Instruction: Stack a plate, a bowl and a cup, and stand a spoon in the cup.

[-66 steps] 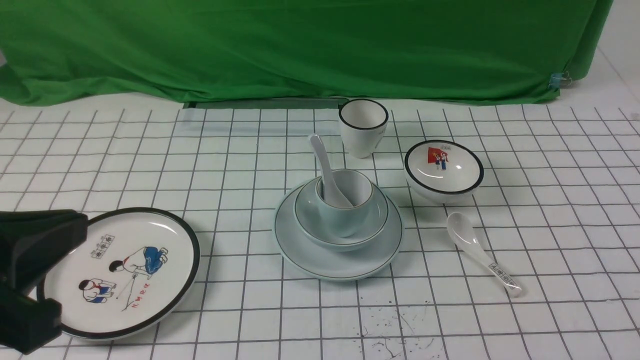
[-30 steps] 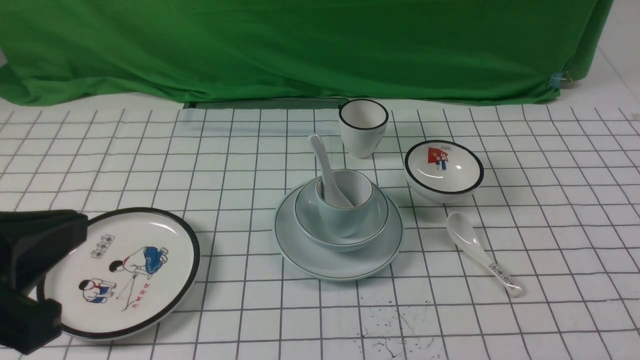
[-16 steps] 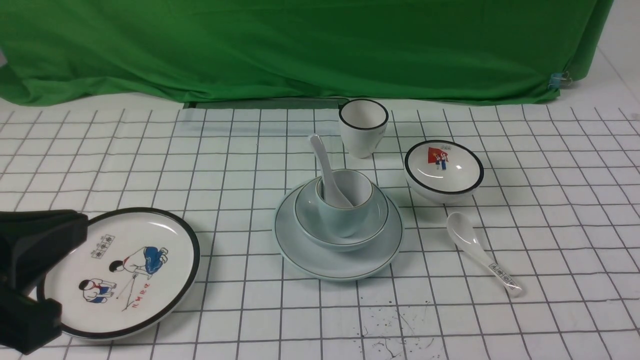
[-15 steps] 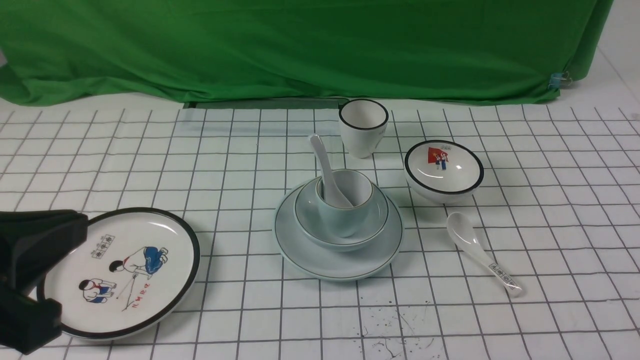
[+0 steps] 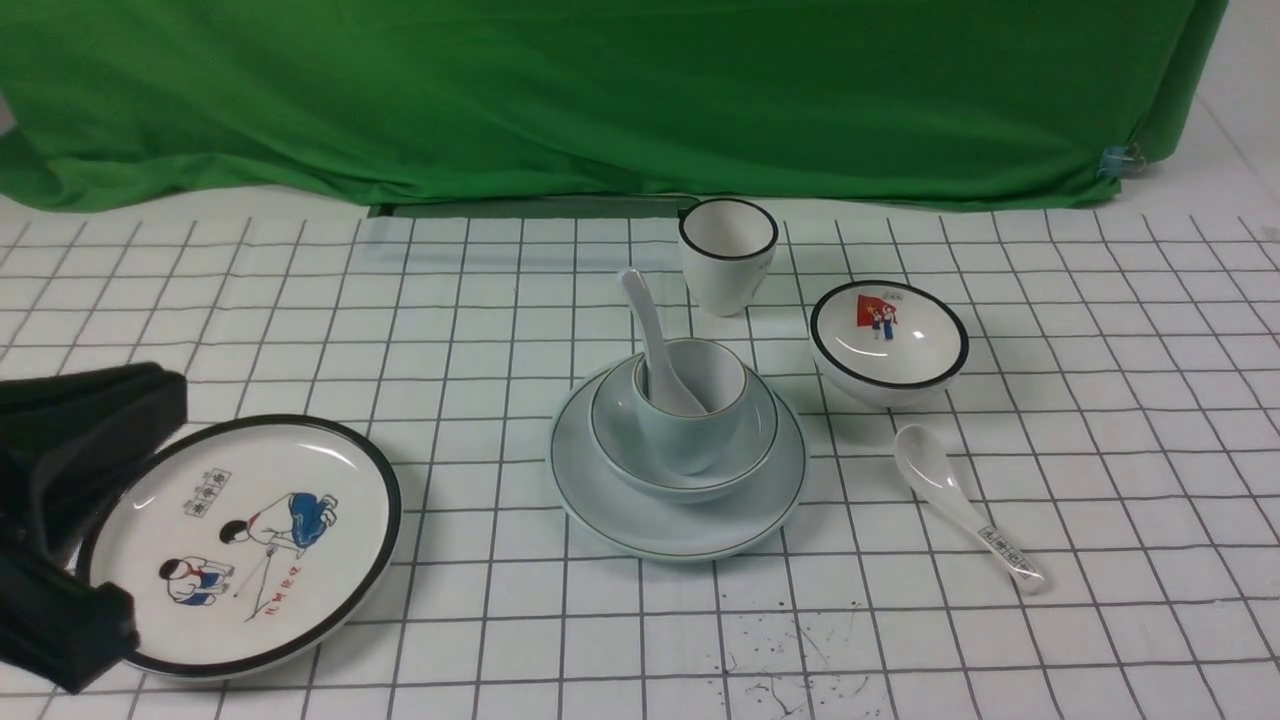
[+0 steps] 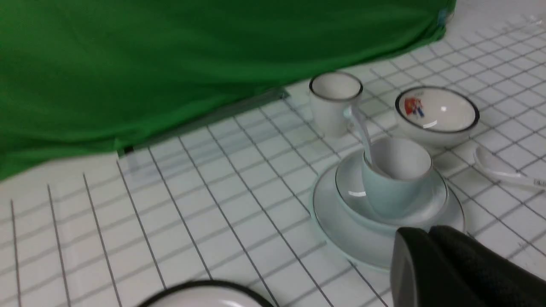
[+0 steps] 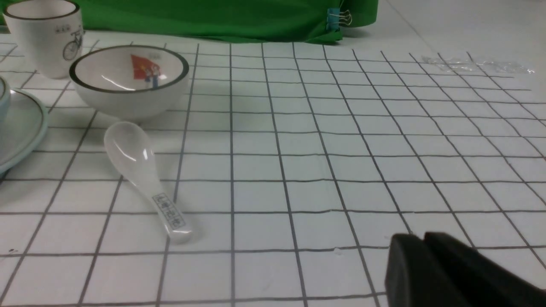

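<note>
**Stack Stands Complete; Arms Clear of It**

The left gripper hangs at the near left corner of the table, over the edge of the picture plate, holding nothing; whether its jaws are parted or closed cannot be told from the dark shapes visible. The right gripper shows only as a dark corner in its own wrist view, empty, its opening likewise unclear, low over bare grid cloth.

Outward from there, at the table's centre, the plate carries the bowl, the cup sits inside the bowl, and the spoon stands in the cup, handle leaning up and back to the left. The black-rimmed cup, the cartoon bowl and the printed spoon lie apart, untouched.

By this layout every step looks done. The next move probably calls only for keeping both arms away from the stack, since a brush against the leaning handle could tip the spoon out.
</note>
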You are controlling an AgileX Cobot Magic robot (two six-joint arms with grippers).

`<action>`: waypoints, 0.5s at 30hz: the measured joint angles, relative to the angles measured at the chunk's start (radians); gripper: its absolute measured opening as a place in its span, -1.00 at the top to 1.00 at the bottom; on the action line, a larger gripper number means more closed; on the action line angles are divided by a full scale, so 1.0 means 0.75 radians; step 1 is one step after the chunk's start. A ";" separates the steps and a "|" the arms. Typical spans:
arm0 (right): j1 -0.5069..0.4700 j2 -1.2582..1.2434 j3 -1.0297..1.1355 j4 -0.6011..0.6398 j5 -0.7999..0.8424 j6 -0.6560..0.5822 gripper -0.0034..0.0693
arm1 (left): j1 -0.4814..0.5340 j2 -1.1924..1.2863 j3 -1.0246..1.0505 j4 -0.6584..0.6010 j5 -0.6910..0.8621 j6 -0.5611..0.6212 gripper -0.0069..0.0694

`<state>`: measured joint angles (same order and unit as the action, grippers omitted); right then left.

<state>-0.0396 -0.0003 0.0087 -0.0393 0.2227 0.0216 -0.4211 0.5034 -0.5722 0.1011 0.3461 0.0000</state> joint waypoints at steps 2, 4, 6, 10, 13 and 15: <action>0.000 0.000 0.000 0.000 0.000 0.000 0.70 | 0.104 -0.094 0.166 -0.039 -0.260 0.049 0.90; 0.000 0.000 0.000 0.000 0.000 0.000 0.69 | 0.179 -0.144 0.247 -0.061 -0.358 0.058 0.90; 0.000 0.000 0.000 0.000 0.000 0.000 0.68 | 0.295 -0.242 0.377 -0.096 -0.461 0.065 0.90; 0.000 0.000 0.000 0.000 0.002 0.000 0.66 | 0.500 -0.414 0.590 -0.163 -0.480 0.070 0.90; 0.000 0.000 0.000 0.000 0.002 0.000 0.63 | 0.626 -0.580 0.735 -0.192 -0.436 0.072 0.90; 0.000 0.000 0.000 0.000 0.002 0.000 0.62 | 0.652 -0.626 0.758 -0.203 -0.387 0.072 0.90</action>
<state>-0.0396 -0.0003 0.0087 -0.0393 0.2239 0.0216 0.0679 0.0340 -0.0038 -0.0511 0.0560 0.0537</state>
